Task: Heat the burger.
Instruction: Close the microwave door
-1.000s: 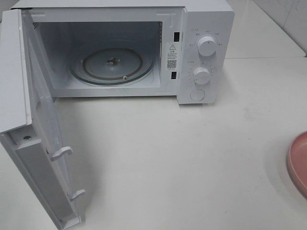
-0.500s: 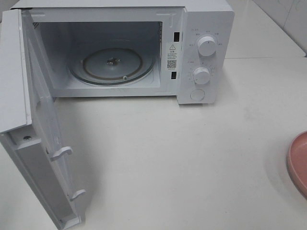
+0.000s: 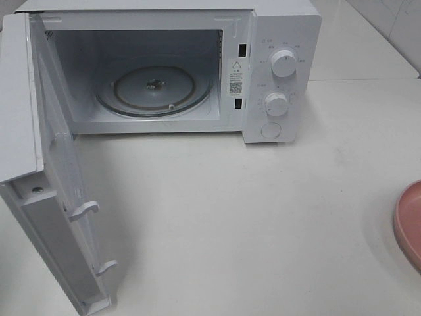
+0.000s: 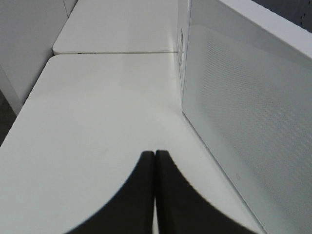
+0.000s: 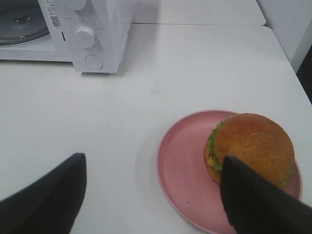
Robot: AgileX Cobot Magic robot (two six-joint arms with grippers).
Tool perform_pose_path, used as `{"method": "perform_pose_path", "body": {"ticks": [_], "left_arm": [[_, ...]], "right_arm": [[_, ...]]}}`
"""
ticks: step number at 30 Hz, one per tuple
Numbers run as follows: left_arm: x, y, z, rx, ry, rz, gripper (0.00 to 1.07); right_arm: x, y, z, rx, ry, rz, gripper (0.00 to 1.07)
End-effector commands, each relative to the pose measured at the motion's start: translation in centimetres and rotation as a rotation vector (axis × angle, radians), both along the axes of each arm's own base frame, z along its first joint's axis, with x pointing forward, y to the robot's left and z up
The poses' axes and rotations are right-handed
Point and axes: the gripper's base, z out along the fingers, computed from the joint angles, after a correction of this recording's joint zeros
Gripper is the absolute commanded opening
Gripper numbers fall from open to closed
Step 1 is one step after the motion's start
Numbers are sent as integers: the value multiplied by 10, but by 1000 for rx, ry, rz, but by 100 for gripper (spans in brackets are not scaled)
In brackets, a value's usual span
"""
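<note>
Two grippers idle: your left gripper (image 4: 155, 195) has just closed on nothing beside the microwave door (image 4: 253, 122); your right gripper (image 5: 153, 195) hangs wide above the burger (image 5: 251, 148), unlifted on its plate (image 5: 183, 170).

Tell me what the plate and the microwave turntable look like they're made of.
Plate: likely plastic or glazed ceramic; smooth, matte pink surface with soft sheen, hard to tell which.
Turntable: apparently clear glass; see-through, with glinting rim.
</note>
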Motion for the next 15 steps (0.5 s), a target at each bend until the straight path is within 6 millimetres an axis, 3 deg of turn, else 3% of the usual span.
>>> {"method": "perform_pose_path", "body": {"ticks": [1, 6, 15], "left_arm": [[8, -1, -8, -22, -72, 2, 0], [25, -1, -26, -23, -206, 3, 0], [56, -1, -33, -38, -279, 4, 0]], "right_arm": [[-3, 0, 0, -9, -34, 0, 75], [-3, 0, 0, -8, -34, -1, 75], [-3, 0, 0, -8, -34, -1, 75]]}}
